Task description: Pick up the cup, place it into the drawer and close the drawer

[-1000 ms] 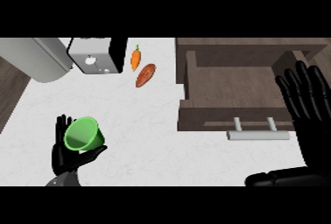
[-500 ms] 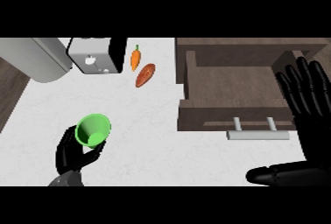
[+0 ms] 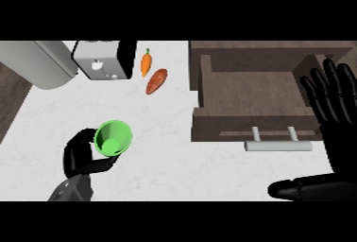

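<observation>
Head view: green cup (image 3: 114, 138) is gripped by left hand (image 3: 82, 158) at 8 o'clock; right hand (image 3: 336, 101) is held flat-fingered over the open drawer (image 3: 252, 97) at 3.

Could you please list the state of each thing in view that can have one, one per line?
cup: held by the left hand, tilted, its mouth toward the camera, nothing visible inside
drawer: pulled open, nothing visible inside
left hand: shut on the cup
right hand: open, fingers straight, at the drawer's right side
carrot: lying on the counter
sweet potato: lying on the counter beside the carrot
</observation>
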You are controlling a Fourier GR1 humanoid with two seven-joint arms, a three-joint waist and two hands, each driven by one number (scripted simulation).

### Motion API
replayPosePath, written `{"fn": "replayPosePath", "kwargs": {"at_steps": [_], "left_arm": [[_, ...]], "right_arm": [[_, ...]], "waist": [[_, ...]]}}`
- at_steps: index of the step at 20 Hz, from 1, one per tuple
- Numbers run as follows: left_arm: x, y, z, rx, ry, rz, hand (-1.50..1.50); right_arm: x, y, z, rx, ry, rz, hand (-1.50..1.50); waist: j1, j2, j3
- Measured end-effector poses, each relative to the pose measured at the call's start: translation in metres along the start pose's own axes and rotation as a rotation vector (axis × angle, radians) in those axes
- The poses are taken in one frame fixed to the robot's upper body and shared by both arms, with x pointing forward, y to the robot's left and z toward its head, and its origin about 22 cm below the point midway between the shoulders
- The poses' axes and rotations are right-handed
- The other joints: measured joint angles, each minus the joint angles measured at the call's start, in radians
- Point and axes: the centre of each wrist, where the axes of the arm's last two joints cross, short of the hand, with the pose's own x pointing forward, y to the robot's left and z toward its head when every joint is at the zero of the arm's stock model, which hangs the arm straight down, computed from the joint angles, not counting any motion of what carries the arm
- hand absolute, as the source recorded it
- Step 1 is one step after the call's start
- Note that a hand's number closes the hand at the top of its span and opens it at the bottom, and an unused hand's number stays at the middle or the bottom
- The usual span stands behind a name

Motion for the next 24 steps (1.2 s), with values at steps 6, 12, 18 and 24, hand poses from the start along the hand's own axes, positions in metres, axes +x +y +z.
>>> {"fn": "replayPosePath", "kwargs": {"at_steps": [6,12,18,24], "left_arm": [[0.007,-0.005,-0.009,-0.094,-0.035,0.009,1.50],[0.027,-0.032,-0.033,-0.218,-0.106,0.070,1.50],[0.063,-0.070,-0.051,-0.357,-0.138,0.115,1.50],[0.114,-0.125,-0.082,-0.407,-0.152,0.158,1.50]], "right_arm": [[-0.002,-0.004,0.002,0.002,0.003,0.001,-1.50],[-0.003,-0.007,-0.002,-0.016,0.009,0.004,-1.50],[-0.004,-0.010,0.004,-0.021,0.021,0.004,-1.50],[-0.006,-0.010,0.007,-0.011,0.023,0.008,-1.50]], "waist": [[0.004,-0.002,0.000],[0.013,-0.005,0.001],[0.014,-0.006,0.002],[0.010,-0.005,0.001]]}}
